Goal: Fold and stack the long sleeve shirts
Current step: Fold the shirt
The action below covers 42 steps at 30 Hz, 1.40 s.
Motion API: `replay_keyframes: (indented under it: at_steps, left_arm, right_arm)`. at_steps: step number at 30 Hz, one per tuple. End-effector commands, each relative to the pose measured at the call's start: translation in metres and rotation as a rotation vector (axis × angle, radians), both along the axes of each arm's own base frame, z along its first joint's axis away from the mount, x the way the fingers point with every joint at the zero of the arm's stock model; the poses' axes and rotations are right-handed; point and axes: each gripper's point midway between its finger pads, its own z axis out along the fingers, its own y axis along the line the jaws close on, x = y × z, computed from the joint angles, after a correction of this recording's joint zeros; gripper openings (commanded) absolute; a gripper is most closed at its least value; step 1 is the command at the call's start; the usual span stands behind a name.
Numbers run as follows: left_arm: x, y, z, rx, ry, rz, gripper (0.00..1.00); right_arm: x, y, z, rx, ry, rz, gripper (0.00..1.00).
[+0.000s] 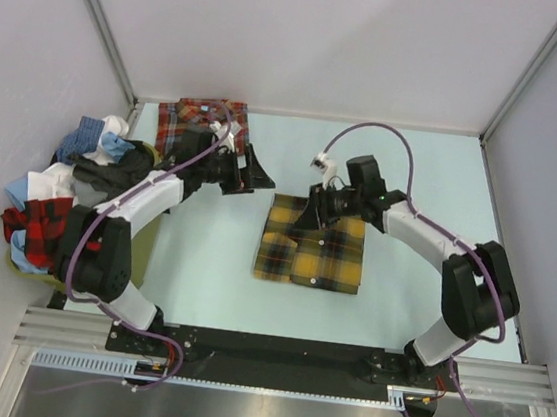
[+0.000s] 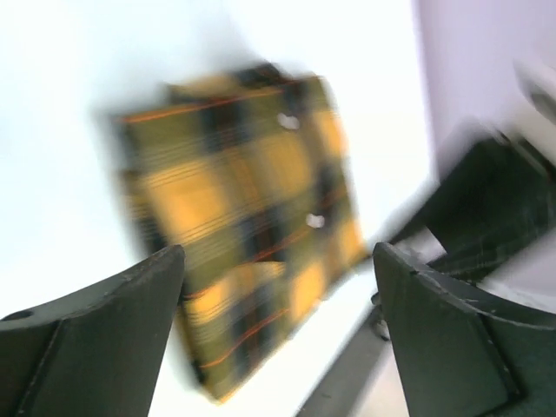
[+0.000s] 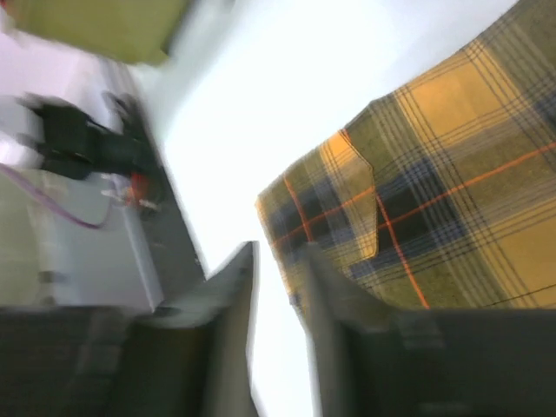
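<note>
The yellow-and-black plaid shirt (image 1: 313, 245) lies folded into a rectangle on the table's middle. It shows blurred in the left wrist view (image 2: 243, 217) and sharp in the right wrist view (image 3: 434, 200). The red-orange plaid shirt (image 1: 196, 124) lies at the back left, partly under the left arm. My left gripper (image 1: 250, 173) is open and empty, raised left of the yellow shirt's far corner. My right gripper (image 1: 310, 210) hovers over the yellow shirt's far edge, its fingers (image 3: 234, 304) a narrow gap apart with nothing between them.
A heap of mixed clothes (image 1: 69, 195) fills an olive bin at the left edge. Grey walls enclose the table (image 1: 212, 261) on three sides. The arm bases sit on a black rail (image 1: 272, 354) at the near edge.
</note>
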Motion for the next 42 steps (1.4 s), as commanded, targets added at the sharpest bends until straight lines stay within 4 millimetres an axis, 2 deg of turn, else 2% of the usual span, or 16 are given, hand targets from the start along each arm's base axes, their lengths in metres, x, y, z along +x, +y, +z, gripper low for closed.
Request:
replay_keyframes:
  at_steps: [1, 2, 5, 8, 10, 15, 18, 23, 26, 28, 30, 31, 32, 37, 41, 42]
  left_arm:
    - [-0.004, 0.051, -0.008, 0.335, -0.026, 0.099, 0.91]
    - [-0.002, 0.062, -0.01, 0.395, -0.04, 0.132, 0.91]
    - [-0.015, 0.074, -0.016, 0.462, -0.037, 0.121, 0.91]
    - [-0.035, 0.074, -0.027, 0.453, -0.001, 0.059, 0.92]
    - [-0.041, 0.076, -0.029, 0.454, -0.008, 0.047, 0.93]
    - [-0.049, 0.068, -0.021, 0.309, -0.033, 0.035, 0.95]
    - [-0.055, 0.069, -0.033, 0.287, 0.022, 0.03, 0.93]
    - [-0.059, 0.065, -0.046, 0.219, 0.092, 0.016, 0.93]
    - [-0.057, 0.052, -0.033, 0.141, 0.05, -0.068, 0.89]
    - [-0.041, 0.051, -0.021, 0.157, -0.024, -0.094, 0.88]
    - [-0.031, 0.05, -0.028, 0.192, -0.05, -0.149, 0.88]
    - [-0.019, 0.048, -0.018, 0.202, -0.1, -0.186, 0.88]
    - [-0.022, 0.045, -0.019, 0.19, -0.068, -0.215, 0.87]
    - [0.005, 0.034, -0.014, 0.22, -0.181, -0.301, 0.85]
    - [0.007, 0.002, -0.01, 0.187, -0.264, -0.497, 0.84]
    - [0.018, -0.007, 0.003, 0.191, -0.362, -0.556, 0.83]
  right_arm:
    - [-0.017, -0.004, -0.024, -0.229, -0.367, 0.113, 0.23]
    - [-0.033, 0.016, -0.026, -0.227, -0.423, 0.184, 0.23]
    - [-0.054, 0.042, -0.042, -0.269, -0.535, 0.304, 0.27]
    - [-0.072, 0.052, -0.061, -0.329, -0.594, 0.401, 0.38]
    - [-0.081, 0.049, -0.074, -0.37, -0.621, 0.435, 0.49]
    - [-0.097, 0.05, -0.097, -0.453, -0.712, 0.479, 0.5]
    - [-0.098, 0.045, -0.091, -0.465, -0.711, 0.463, 0.51]
    - [-0.105, 0.008, -0.104, -0.57, -0.726, 0.493, 0.57]
    - [-0.1, -0.012, -0.103, -0.577, -0.685, 0.483, 0.58]
    - [-0.093, -0.035, -0.099, -0.582, -0.615, 0.45, 0.59]
    - [-0.092, -0.041, -0.083, -0.497, -0.55, 0.408, 0.6]
    - [-0.093, -0.048, -0.073, -0.468, -0.517, 0.39, 0.59]
    - [-0.089, -0.057, -0.072, -0.464, -0.472, 0.363, 0.58]
    - [-0.097, -0.116, -0.104, -0.584, -0.275, 0.374, 0.54]
    - [-0.088, -0.148, -0.132, -0.675, -0.171, 0.357, 0.52]
    - [-0.082, -0.159, -0.135, -0.685, -0.139, 0.324, 0.51]
